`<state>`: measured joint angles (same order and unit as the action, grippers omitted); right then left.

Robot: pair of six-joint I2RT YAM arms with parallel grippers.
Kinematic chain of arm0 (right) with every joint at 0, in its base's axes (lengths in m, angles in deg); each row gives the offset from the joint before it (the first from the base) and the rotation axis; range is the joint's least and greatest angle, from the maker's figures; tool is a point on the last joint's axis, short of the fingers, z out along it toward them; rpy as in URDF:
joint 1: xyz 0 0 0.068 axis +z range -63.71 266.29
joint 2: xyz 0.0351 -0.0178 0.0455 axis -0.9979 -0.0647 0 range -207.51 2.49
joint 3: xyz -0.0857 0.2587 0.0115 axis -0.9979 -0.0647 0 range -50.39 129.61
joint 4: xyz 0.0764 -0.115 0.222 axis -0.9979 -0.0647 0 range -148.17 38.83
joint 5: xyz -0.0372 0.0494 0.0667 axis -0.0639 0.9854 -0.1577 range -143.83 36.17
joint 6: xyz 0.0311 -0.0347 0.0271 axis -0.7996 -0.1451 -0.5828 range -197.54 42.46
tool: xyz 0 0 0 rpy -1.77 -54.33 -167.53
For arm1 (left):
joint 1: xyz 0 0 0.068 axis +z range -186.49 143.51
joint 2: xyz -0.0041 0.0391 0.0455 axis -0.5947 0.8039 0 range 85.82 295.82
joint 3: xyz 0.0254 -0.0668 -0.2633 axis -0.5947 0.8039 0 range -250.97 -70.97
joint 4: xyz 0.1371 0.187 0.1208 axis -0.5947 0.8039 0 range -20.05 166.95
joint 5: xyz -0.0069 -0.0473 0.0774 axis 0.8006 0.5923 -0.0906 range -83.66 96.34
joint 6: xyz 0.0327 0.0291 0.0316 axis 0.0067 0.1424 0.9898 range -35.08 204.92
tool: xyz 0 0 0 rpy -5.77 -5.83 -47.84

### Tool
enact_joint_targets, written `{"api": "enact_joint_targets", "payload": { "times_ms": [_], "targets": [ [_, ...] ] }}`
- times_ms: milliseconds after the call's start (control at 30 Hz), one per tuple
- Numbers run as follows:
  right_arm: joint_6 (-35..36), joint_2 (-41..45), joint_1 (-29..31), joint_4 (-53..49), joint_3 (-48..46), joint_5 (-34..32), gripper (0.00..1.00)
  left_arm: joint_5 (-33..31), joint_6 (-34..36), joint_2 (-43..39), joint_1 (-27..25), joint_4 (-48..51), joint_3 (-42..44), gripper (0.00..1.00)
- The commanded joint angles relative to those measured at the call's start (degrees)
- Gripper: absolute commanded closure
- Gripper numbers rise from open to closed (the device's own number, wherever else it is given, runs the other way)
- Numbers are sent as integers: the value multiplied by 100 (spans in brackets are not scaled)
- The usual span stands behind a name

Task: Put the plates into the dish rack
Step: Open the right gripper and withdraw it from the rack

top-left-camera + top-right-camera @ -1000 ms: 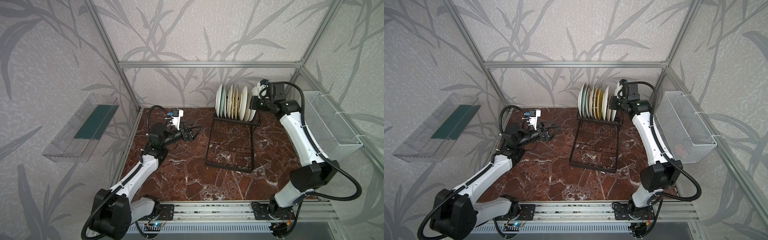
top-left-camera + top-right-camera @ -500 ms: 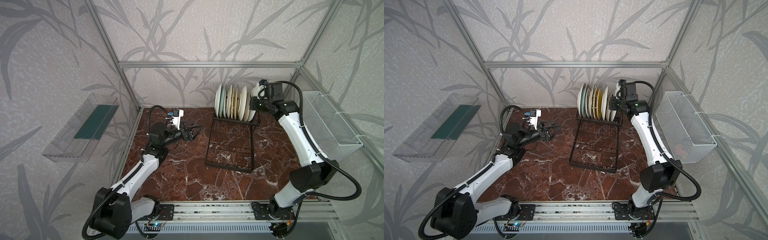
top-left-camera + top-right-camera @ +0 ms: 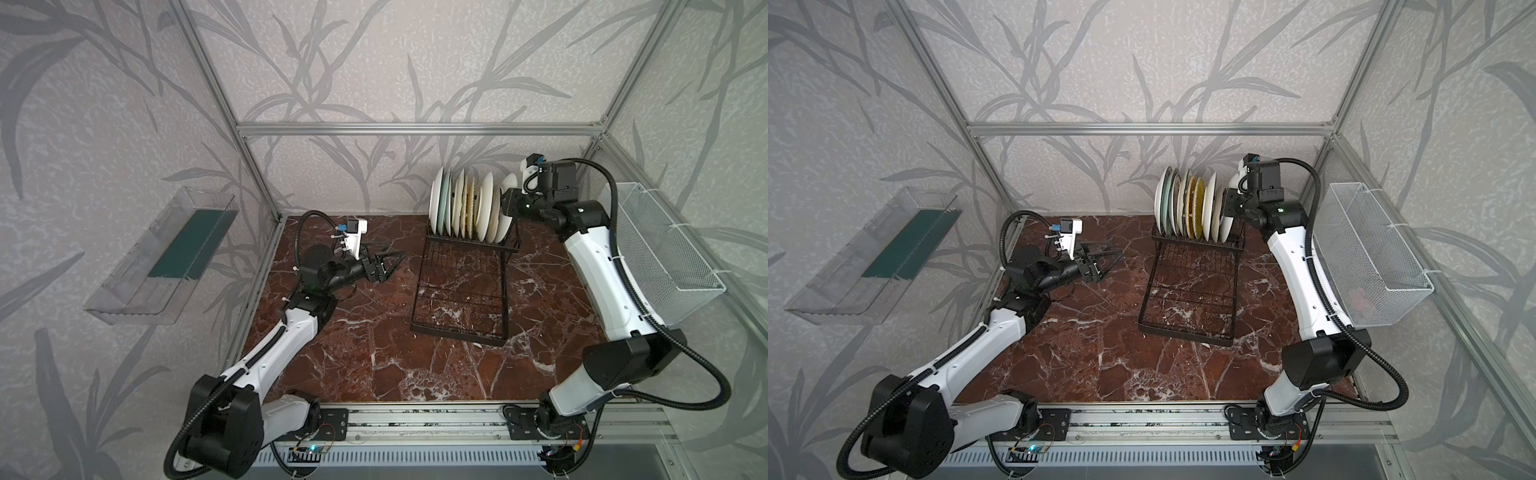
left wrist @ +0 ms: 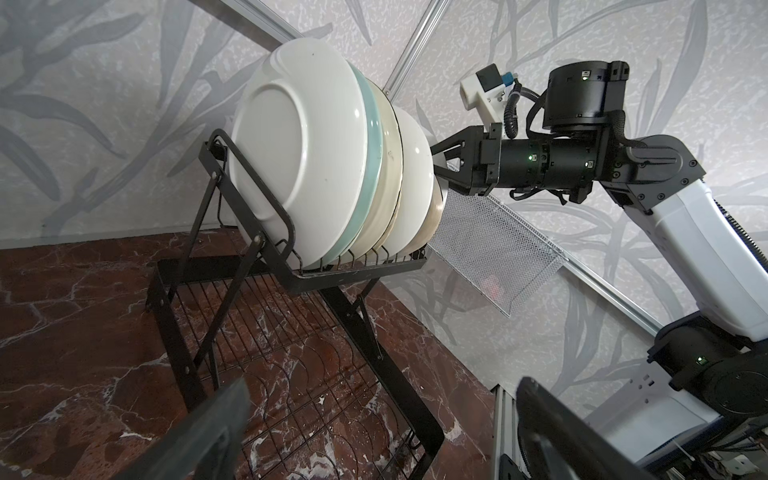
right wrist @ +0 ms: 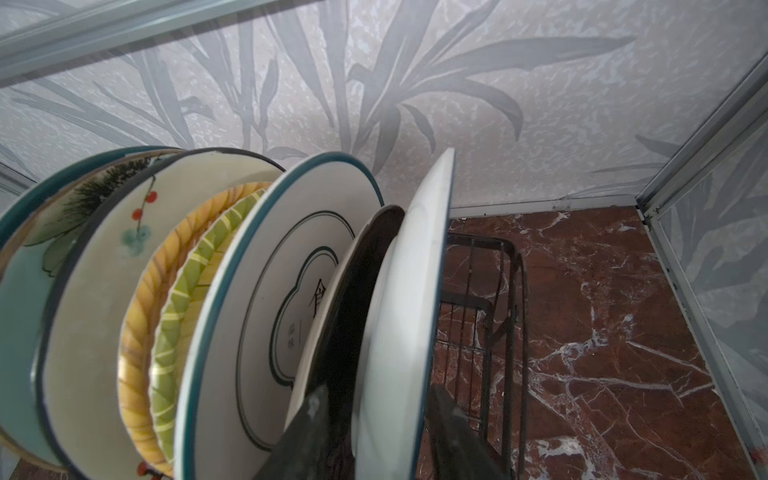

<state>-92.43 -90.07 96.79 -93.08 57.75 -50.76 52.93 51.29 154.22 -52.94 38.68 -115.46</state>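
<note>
Several plates (image 3: 465, 208) (image 3: 1187, 203) stand on edge in the raised slotted end of the black wire dish rack (image 3: 461, 291) (image 3: 1187, 286), at the back of the table. The left wrist view shows their white backs (image 4: 299, 158). In the right wrist view I see floral, yellow woven, green woven, dark-rimmed white (image 5: 291, 299) and black ones. My right gripper (image 3: 505, 203) (image 3: 1225, 203) (image 5: 376, 392) is open astride the end white plate (image 5: 407, 291), with a gap beside one finger. My left gripper (image 3: 395, 264) (image 3: 1111, 264) (image 4: 382, 386) hangs wide open and empty, left of the rack.
A white mesh basket (image 3: 660, 249) (image 3: 1370, 257) hangs on the right wall, close behind my right arm. A clear plastic bin (image 3: 166, 253) is fixed to the left wall. The rack's flat grid tray (image 4: 291, 374) lies on the brown marble table (image 3: 374, 353).
My right gripper's jaws have spread apart from the end white plate, which stays upright in the rack. The left arm has not moved.
</note>
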Motion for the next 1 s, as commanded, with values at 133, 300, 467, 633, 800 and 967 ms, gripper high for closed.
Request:
{"api": "enact_joint_targets", "payload": {
  "times_ms": [133, 300, 467, 633, 800, 967],
  "targets": [
    [-23, 350, 22, -70, 402, 241, 54, 53, 14, -125, -8, -47, 31, 1],
    [-28, 613, -33, -43, 410, 299, 40, -338, -34, -128, -38, 510, -95, 2],
    [-158, 1369, -232, 50, -167, 420, 26, -1077, 55, -75, -291, 1843, -514, 8],
    [-433, 2471, -595, -156, -1573, 623, 26, -2234, 483, 184, -837, 3164, -951, 10],
    [-669, 3466, -637, -376, -3341, 635, 27, -3598, 912, 1032, -1507, 4453, -1601, 19],
    [-1090, 3948, -637, 47, -5152, 892, 30, -4181, 938, 2102, -1958, 5159, -2301, 30]
  ]
}}
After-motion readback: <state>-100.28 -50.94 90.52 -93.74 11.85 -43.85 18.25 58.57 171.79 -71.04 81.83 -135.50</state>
